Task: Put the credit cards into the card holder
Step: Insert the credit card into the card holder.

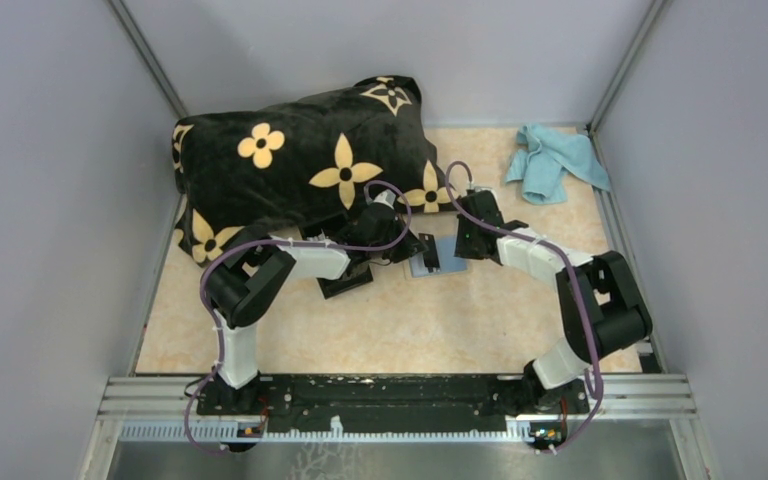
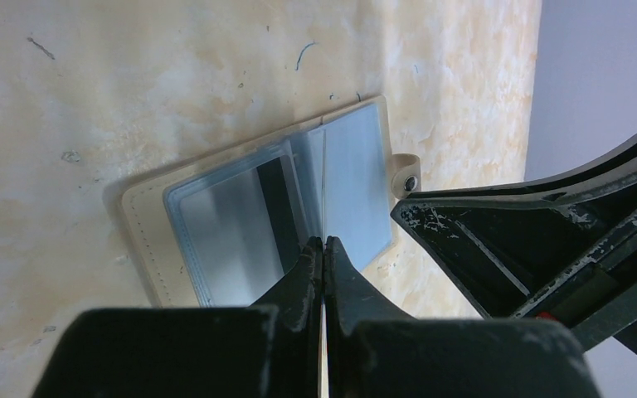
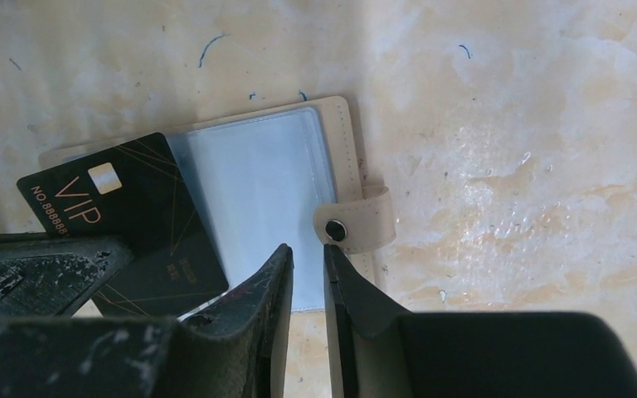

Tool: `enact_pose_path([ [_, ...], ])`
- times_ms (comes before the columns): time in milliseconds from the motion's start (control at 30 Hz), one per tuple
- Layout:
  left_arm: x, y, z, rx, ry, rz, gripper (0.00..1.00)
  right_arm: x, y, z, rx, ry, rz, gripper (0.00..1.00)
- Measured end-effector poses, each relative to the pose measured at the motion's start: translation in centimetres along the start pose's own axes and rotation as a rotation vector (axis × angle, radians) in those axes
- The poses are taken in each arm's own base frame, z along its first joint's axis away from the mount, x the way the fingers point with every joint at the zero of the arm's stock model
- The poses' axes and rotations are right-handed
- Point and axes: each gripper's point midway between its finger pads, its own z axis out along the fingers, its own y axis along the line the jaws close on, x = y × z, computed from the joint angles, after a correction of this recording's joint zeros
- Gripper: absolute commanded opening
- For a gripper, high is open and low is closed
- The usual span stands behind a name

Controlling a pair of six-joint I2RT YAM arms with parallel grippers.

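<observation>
Overhead, both arms meet mid-desk (image 1: 410, 330) over the card holder (image 1: 430, 258), which lies open just in front of the flowered pillow (image 1: 300, 165). The left claw (image 1: 418, 247) and right claw (image 1: 460, 245) crowd it, their grip unreadable from here.

From the left wrist, the fingers are pressed shut on the black card (image 2: 323, 186), seen edge-on as a hairline above the clear sleeves (image 2: 352, 182). The cover (image 2: 145, 220) is cream, stitched round its rim and soft-looking. The sleeves are glossy film, likely limp and clingy, so a pocket's mouth may need lifting.

From the right wrist, the black card (image 3: 124, 215) shows its face: dark, gold-lettered, round-cornered, hanging over the holder's left page. I judge it light, stiff and slick, best pinched at one short end with the leading edge free. The right claw's jaws stand a slit apart beside the snap tab (image 3: 352, 228), with nothing discernible between them. The holder looks light enough to skid on this smooth marbled desk, so it wants pinning.
</observation>
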Motion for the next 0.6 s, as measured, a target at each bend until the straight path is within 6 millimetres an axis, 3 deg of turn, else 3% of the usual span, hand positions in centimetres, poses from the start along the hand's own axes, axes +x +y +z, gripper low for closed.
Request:
enact_pose_path([
  [600,0.4,0.2,-0.1,-0.008,0.004,-0.109,0.00,0.9,-1.2,1.1,0.034,0.041,0.013,0.16],
])
